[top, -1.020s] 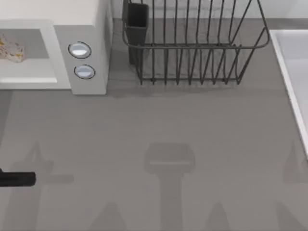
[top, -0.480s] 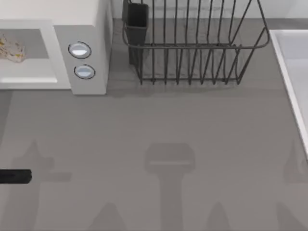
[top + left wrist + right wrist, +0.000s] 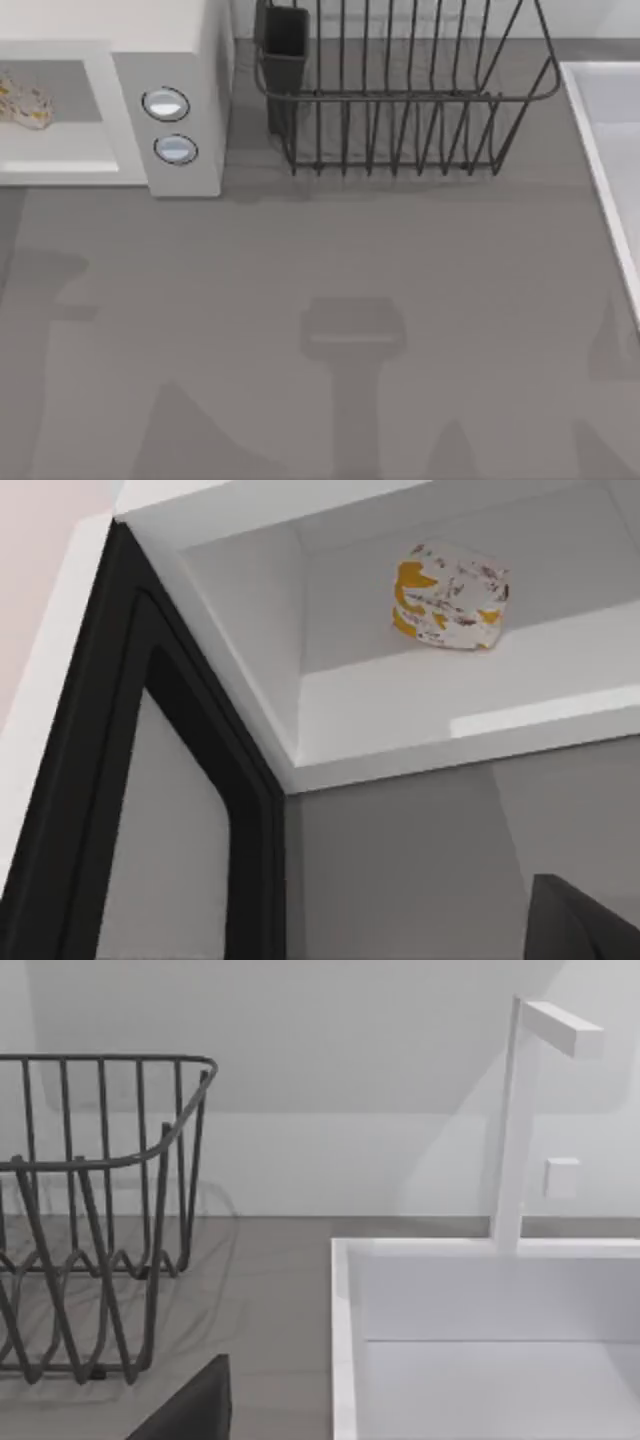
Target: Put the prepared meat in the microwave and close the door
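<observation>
Already the prepared meat (image 3: 22,101), a small squarish rounded package in white with orange-yellow patches and tiny dark print, lies on the floor of the grey cavity of the microwave (image 3: 185,40), a large boxy white-grey appliance with two round silver-blue knobs (image 3: 166,104) on its side panel, standing at the far left of the grey table (image 3: 320,260). The door (image 3: 150,810), a flat panel with a dark inner frame around a greyish window, stands swung open beside the cavity in the left wrist view, so closing it looks like the step left to do. The left gripper (image 3: 575,920) shows as a dark corner near the door; the right gripper (image 3: 195,1410) is a dark wedge near the dark wire rack (image 3: 100,1220) and the white sink (image 3: 345,1340) with its square-section white tap (image 3: 515,1120). Whether either pincer is open or closed I cannot tell. The risk, as I judge it, is in the push: a smooth, hard, flat door gives fingers little to catch, so a contact near the hinge or a glancing one could slide off and leave it ajar. The package sits well inside the sill, so fouling the door seems unlikely. All surfaces read as matte, rigid and sharp-edged, except the softer, crumpled-looking package.
</observation>
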Robot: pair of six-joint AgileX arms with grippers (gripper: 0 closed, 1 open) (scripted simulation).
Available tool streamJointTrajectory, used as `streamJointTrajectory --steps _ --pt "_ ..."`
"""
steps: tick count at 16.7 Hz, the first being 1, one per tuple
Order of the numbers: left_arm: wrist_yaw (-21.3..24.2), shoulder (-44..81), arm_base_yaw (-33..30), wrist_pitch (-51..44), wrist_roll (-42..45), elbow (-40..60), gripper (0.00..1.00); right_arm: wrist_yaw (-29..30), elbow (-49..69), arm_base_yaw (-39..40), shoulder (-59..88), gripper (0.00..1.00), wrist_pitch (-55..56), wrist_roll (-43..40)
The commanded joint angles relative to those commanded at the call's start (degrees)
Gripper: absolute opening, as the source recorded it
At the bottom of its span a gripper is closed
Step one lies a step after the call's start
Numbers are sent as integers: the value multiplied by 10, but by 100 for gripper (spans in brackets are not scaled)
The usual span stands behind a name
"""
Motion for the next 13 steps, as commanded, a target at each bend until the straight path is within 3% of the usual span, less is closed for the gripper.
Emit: streamJointTrajectory --steps 8,13 --pt "243 413 330 -191 216 327 0 0 0 0 0 100 0 0" --pt "344 581 466 -266 300 455 0 0 0 0 0 100 0 0"
